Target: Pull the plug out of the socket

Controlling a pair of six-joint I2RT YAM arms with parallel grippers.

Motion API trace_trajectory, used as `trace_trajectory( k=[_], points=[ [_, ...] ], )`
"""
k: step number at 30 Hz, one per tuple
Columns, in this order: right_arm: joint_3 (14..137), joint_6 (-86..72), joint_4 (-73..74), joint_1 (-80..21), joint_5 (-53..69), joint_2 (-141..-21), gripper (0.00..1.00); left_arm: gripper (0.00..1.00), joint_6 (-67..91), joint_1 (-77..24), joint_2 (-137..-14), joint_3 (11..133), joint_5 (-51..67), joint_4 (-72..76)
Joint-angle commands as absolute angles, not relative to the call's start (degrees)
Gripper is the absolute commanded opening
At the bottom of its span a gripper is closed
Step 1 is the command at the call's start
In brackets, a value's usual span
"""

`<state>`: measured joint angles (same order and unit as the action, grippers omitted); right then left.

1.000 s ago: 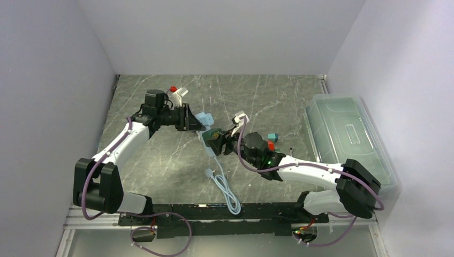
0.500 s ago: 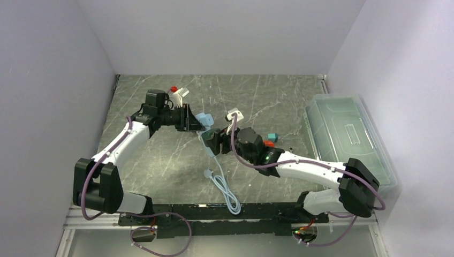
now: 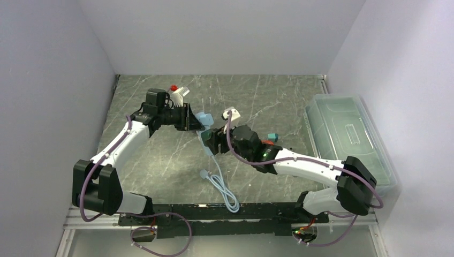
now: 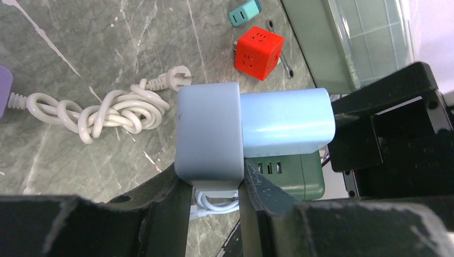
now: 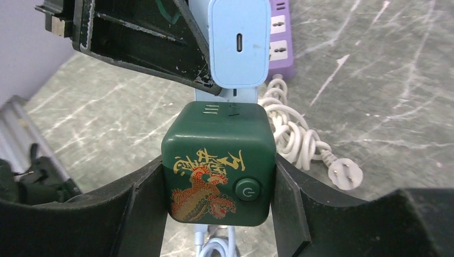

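My left gripper (image 3: 194, 123) is shut on a grey-blue block (image 4: 209, 134) that has a light blue charger plug (image 4: 286, 120) joined to its side. In the left wrist view the fingers (image 4: 166, 198) clamp the block's lower end. My right gripper (image 3: 213, 141) is shut on a dark green cube socket (image 5: 219, 168) with a gold and red dragon print and a power button. The green cube sits right under the blue block and charger (image 5: 238, 43), touching them. I cannot see whether pins are seated. A pale blue cable (image 3: 220, 182) hangs from a blue power strip to the table.
A red cube socket (image 4: 258, 52) and a teal adapter (image 4: 243, 12) lie behind the right arm. A coiled white cord (image 4: 115, 110) with a plug leads to a purple power strip (image 5: 279, 37). A clear lidded box (image 3: 348, 134) stands at the right.
My right arm has turned a little, keeping the green cube against the blue block in my left gripper. The hanging cable has barely shifted. The left arm has barely moved.
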<state>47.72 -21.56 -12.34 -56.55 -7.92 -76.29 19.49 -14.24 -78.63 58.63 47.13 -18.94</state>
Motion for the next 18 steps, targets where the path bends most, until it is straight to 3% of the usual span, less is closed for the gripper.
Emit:
trace_trajectory(
  k=[1, 7, 15, 18],
  points=[
    [53.30, -17.77, -13.74, -61.79, -23.97, -76.58, 0.00, 0.00, 15.97, -14.85, -78.64, 60.89, 45.66, -20.63],
    [54.23, -19.07, -12.42, -61.48, -23.73, -76.50, 0.00, 0.00, 16.02, -14.85, -78.47, 60.75, 46.47, -20.06],
    [53.21, -28.15, -13.52, -49.17, 1.82, -75.58, 0.00, 0.00, 15.61, -15.31, -76.76, 59.92, 48.62, -18.28],
    [53.65, -29.40, -13.57, -47.96, 4.41, -76.89, 0.00, 0.00, 14.85, -15.89, -76.20, 59.90, 48.34, -18.42]
  ],
)
